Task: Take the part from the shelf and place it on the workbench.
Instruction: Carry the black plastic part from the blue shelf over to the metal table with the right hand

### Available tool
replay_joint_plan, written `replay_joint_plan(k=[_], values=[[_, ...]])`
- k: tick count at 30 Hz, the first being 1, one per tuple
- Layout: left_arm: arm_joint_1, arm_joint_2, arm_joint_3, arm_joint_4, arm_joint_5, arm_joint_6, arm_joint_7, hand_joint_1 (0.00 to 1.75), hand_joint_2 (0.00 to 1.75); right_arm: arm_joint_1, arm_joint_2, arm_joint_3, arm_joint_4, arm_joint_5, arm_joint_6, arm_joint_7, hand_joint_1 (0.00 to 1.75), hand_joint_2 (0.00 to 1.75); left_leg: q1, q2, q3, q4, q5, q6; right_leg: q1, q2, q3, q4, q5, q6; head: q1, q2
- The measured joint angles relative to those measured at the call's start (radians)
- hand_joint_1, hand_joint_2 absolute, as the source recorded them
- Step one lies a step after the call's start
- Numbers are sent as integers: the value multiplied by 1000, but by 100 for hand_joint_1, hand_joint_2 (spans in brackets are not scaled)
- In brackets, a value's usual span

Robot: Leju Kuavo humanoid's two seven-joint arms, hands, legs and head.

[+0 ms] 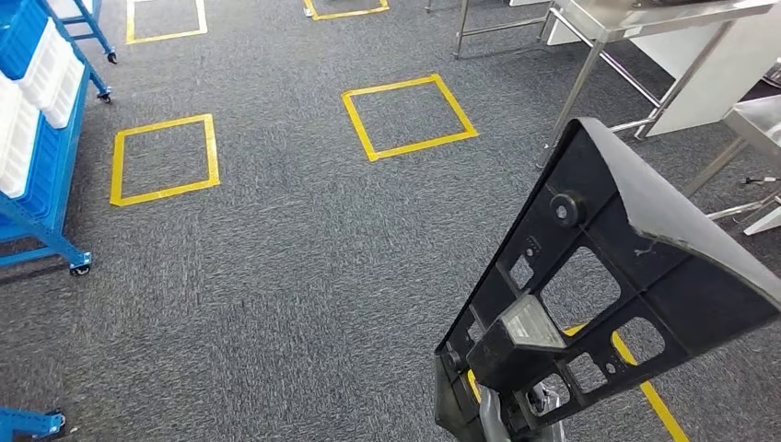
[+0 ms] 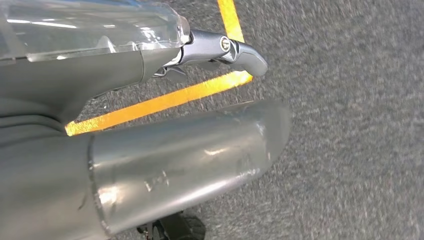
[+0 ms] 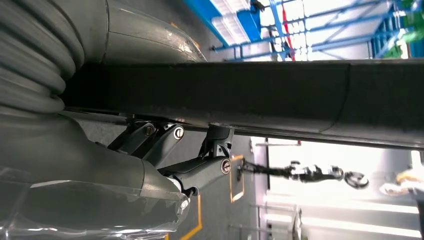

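Observation:
The part point(image 1: 608, 276) is a large black plastic panel with cut-out windows and a round knob. It stands tilted in the air at the lower right of the head view. My right hand point(image 1: 505, 416) grips its lower end from below. In the right wrist view the part's dark edge point(image 3: 250, 95) lies across the hand point(image 3: 150, 155), clamped between the thumb and the dark fingers point(image 3: 200, 172). My left hand point(image 2: 175, 165) hangs over the grey carpet and holds nothing; one finger point(image 2: 235, 52) stretches out apart from the thick thumb.
A steel workbench point(image 1: 645, 14) stands at the back right, with another steel table point(image 1: 760, 115) nearer on the right. A blue shelf point(image 1: 37, 120) with white bins is on the left. Yellow tape squares point(image 1: 410, 118) mark the carpet.

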Motion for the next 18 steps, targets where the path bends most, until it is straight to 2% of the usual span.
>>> replay_joint_plan(k=[1, 2, 4, 6, 7, 8, 9, 10, 11, 12, 13, 14, 15, 16, 17, 18], values=[[-2, 0, -2, 0, -1, 0, -1, 0, 0, 3, 0, -1, -4, 0, 0, 1, 175, 175, -1, 10, 6, -5, -1, -4, 0, 12, 2, -6, 3, -4, 0, 0], [-4, -1, -4, 0, -2, 0, -1, 0, 0, 6, 1, -2, -6, 1, 0, 1, 175, 175, -1, 10, 12, -6, -4, -9, -4, 23, 8, -17, 7, -6, 0, 0], [-8, -1, -7, 0, -6, 1, -3, 0, 0, 7, 2, -3, -11, 3, 0, 3, 175, 175, -1, -28, 3, 34, -32, -16, -14, 43, 26, -41, 17, -11, -3, 0], [-6, 0, -9, 0, -10, 2, -3, 0, 0, 3, 5, -4, -14, 5, 0, 6, 175, 175, 1, -77, -56, 153, -89, -21, -20, 65, 33, -49, 20, -15, -6, 0], [-5, 1, -10, 0, -10, 2, -3, 0, 0, 2, 6, -4, -14, 5, 0, 8, 175, 175, 2, -87, -90, 216, -111, -24, -21, 78, 33, -47, 19, -15, -6, 0], [-3, 2, -11, 0, -11, 2, -3, 0, 0, 3, 7, -5, -14, 5, 0, 11, 175, 175, 4, -91, -115, 255, -116, -27, -21, 91, 33, -44, 17, -15, -7, 0], [-3, 2, -12, 0, -12, 2, -3, 0, 0, 3, 7, -5, -14, 6, -1, 13, 175, 175, 5, -93, -124, 259, -101, -30, -23, 105, 34, -41, 15, -13, -7, 0], [-2, 3, -14, 0, -13, 3, -3, 0, 0, 4, 7, -5, -14, 6, -2, 15, 175, 175, 8, -96, -114, 225, -68, -32, -25, 119, 34, -35, 12, -10, -7, 0], [-2, 3, -15, 0, -14, 3, -3, 0, 0, 4, 7, -5, -14, 7, -4, 16, 175, 175, 12, -107, -91, 162, -27, -35, -27, 133, 34, -28, 7, -5, -7, 0], [-2, 3, -17, 0, -14, 3, -3, 0, 0, 3, 7, -6, -14, 8, -5, 17, 175, 175, 16, -132, -68, 101, 2, -38, -28, 145, 30, -17, 1, 1, -8, 0], [-2, 3, -17, 0, -14, 3, -3, 0, 0, 3, 7, -6, -14, 9, -6, 17, 175, 175, 20, -156, -50, 55, 18, -37, -29, 158, 24, -7, -4, 7, -8, 0], [-2, 3, -18, 0, -14, 3, -3, 0, 0, 4, 8, -6, -14, 10, -7, 17, 175, 175, 21, -174, -41, 29, 22, -33, -30, 169, 18, 2, -7, 13, -8, 0], [-3, 2, -19, 0, -14, 3, -4, 0, 0, 5, 8, -6, -14, 11, -7, 17, 175, 175, 20, -181, -40, 26, 17, -28, -31, 180, 11, 6, -7, 19, -9, 0], [-3, 2, -20, 0, -14, 3, -4, 0, 0, 7, 8, -6, -14, 12, -8, 17, 175, 175, 19, -171, -39, 24, 18, -20, -32, 191, 6, 7, -6, 25, -9, 0], [-5, 2, -21, 0, -14, 3, -4, 0, 0, 10, 8, -6, -15, 12, -8, 17, 175, 175, 19, -159, -38, 21, 20, -13, -33, 188, 3, 9, -5, 30, -9, 0], [-6, 1, -21, 0, -14, 3, -4, 0, 0, 11, 8, -6, -16, 13, -9, 17, 175, 175, 19, -147, -36, 18, 23, -6, -32, 169, -2, 19, -12, 35, -6, 0]])
